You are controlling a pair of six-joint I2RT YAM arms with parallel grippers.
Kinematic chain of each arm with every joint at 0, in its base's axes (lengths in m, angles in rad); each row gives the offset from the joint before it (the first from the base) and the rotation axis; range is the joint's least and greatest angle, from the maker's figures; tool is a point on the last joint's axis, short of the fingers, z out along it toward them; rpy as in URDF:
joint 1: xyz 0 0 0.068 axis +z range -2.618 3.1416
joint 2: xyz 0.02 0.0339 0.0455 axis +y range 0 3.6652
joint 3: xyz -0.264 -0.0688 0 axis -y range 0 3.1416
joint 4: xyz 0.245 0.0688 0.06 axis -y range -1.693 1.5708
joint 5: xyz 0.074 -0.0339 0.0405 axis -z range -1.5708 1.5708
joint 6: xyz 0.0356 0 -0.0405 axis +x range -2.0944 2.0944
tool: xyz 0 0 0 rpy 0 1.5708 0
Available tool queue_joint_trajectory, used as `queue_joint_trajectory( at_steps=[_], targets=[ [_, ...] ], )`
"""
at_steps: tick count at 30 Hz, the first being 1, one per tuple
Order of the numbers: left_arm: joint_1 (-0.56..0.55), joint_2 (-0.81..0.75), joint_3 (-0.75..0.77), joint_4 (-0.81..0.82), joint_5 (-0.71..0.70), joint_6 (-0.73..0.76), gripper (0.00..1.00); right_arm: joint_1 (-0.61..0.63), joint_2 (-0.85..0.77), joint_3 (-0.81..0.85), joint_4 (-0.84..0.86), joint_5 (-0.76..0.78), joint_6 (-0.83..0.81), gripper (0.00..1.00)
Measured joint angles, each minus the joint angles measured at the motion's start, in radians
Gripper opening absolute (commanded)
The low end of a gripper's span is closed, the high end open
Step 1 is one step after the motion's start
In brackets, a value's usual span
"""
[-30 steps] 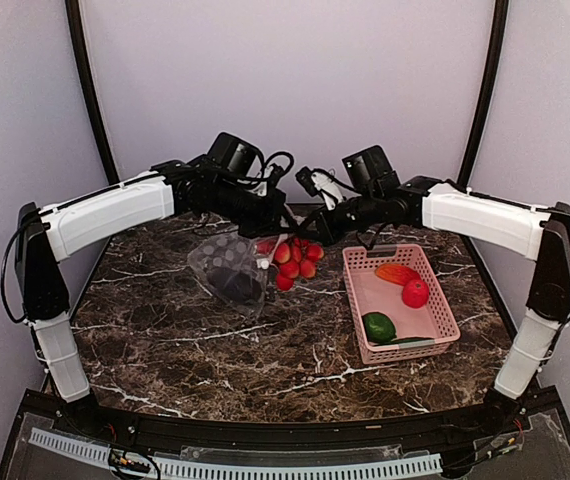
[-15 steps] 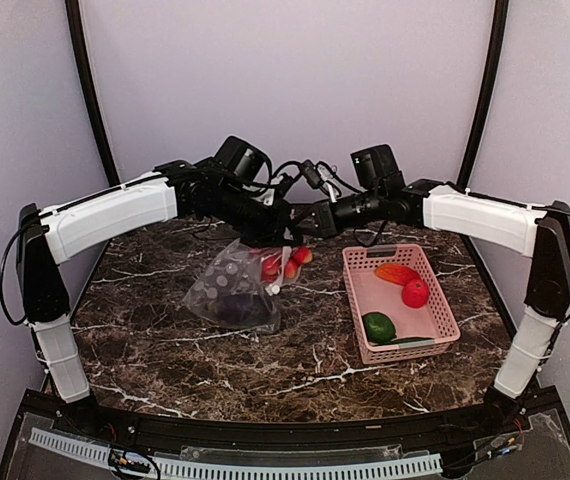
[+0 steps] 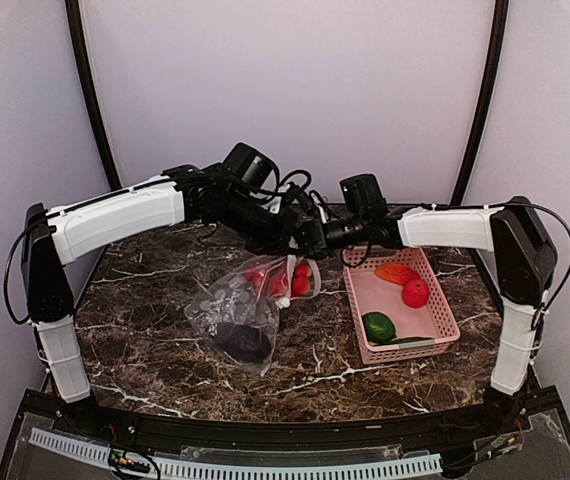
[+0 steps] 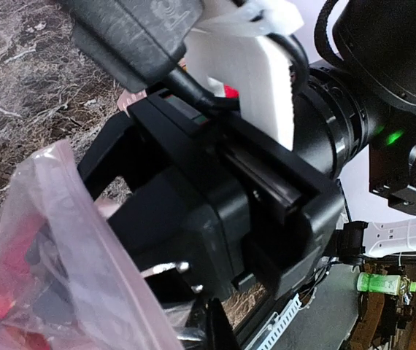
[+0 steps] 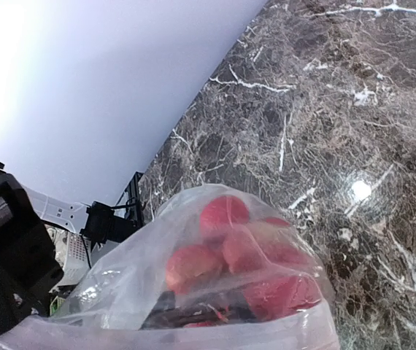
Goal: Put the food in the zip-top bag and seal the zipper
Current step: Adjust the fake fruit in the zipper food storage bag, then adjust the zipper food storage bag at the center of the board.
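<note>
Above the middle of the dark marble surface (image 3: 145, 310), both arms reach inward and meet, the left fingers (image 3: 294, 239) and the right fingers (image 3: 319, 238) just beside each other. The zip-top bag (image 3: 237, 305) hangs from that meeting point, slanting down toward the near left. I cannot tell whether its lower end touches the surface. Several red pieces (image 3: 300, 282) of the food sit high in the bag near its mouth, and the dark eggplant (image 3: 245, 341) lies in its lowest part. My right wrist view looks slantwise across the bag (image 5: 193, 299), with the red pieces (image 5: 222, 215) bunched behind the clear plastic and the surface (image 5: 339, 109) beyond. My left wrist view is mostly filled by the black body of the other arm, with a pinkish fold of the bag (image 4: 40, 248) at the lower left. Neither wrist view shows the fingertips, but the left pair is shut, likely on the plastic; I cannot tell whether the right pair is clenched on it or released. Nor can I make out the zipper well enough to say if it is pressed together. To the right stands the pink basket (image 3: 390, 300), apart from the bag. It holds an orange-red oval (image 3: 396, 273), a red ball (image 3: 415, 292) and a green piece (image 3: 379, 326).
</note>
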Motion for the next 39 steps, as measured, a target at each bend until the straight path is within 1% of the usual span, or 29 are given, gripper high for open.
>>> queue_joint_trajectory(
  at_steps=[2, 3, 5, 10, 14, 17, 21, 24, 26, 27, 28, 29, 30, 31, 32, 37, 39],
  targets=[
    [-0.002, 0.000, 0.004, -0.006, -0.014, 0.005, 0.01, -0.005, -0.014, 0.000, -0.040, 0.011, -0.046, 0.47],
    [-0.003, 0.000, 0.007, -0.007, -0.020, 0.007, 0.01, -0.009, -0.028, 0.000, -0.071, 0.022, -0.072, 0.50],
    [-0.006, -0.003, 0.011, -0.008, -0.036, 0.014, 0.01, -0.024, -0.069, -0.002, -0.145, 0.048, -0.143, 0.53],
    [-0.012, -0.011, 0.010, -0.011, -0.063, 0.024, 0.01, -0.047, -0.246, -0.011, -0.273, 0.086, -0.306, 0.53],
    [-0.011, -0.011, 0.008, -0.008, -0.082, 0.024, 0.01, -0.039, -0.376, -0.012, -0.340, 0.129, -0.402, 0.50],
    [-0.009, -0.011, 0.007, -0.008, -0.089, 0.024, 0.01, -0.035, -0.394, -0.017, -0.369, 0.199, -0.437, 0.50],
    [-0.008, -0.011, 0.006, -0.008, -0.092, 0.024, 0.01, -0.035, -0.327, -0.022, -0.434, 0.293, -0.452, 0.49],
    [-0.008, -0.011, 0.006, -0.008, -0.092, 0.024, 0.01, -0.035, -0.245, -0.018, -0.485, 0.323, -0.462, 0.45],
    [-0.008, -0.011, 0.005, -0.008, -0.092, 0.024, 0.01, -0.035, -0.193, -0.017, -0.514, 0.323, -0.465, 0.37],
    [-0.008, -0.011, 0.004, -0.008, -0.092, 0.024, 0.01, -0.035, -0.170, -0.017, -0.529, 0.320, -0.461, 0.28],
    [-0.008, -0.011, 0.000, -0.008, -0.092, 0.024, 0.01, -0.035, -0.150, -0.017, -0.540, 0.320, -0.457, 0.18],
    [-0.008, -0.012, -0.001, -0.008, -0.092, 0.024, 0.01, -0.035, -0.144, -0.017, -0.544, 0.319, -0.464, 0.11],
    [-0.008, -0.012, -0.003, -0.008, -0.092, 0.024, 0.01, -0.036, -0.137, -0.014, -0.554, 0.319, -0.461, 0.08],
    [-0.008, -0.012, -0.004, -0.009, -0.092, 0.024, 0.01, -0.039, -0.133, -0.010, -0.564, 0.319, -0.455, 0.02],
    [-0.008, -0.012, -0.004, -0.010, -0.092, 0.024, 0.01, -0.040, -0.131, -0.002, -0.576, 0.319, -0.453, 0.00],
    [-0.007, -0.013, -0.003, -0.033, -0.104, 0.040, 0.01, -0.059, -0.131, 0.056, -0.611, 0.300, -0.451, 0.00],
    [-0.003, -0.010, 0.027, -0.098, -0.126, 0.056, 0.01, -0.073, -0.130, 0.119, -0.662, 0.266, -0.451, 0.00]
  ],
)
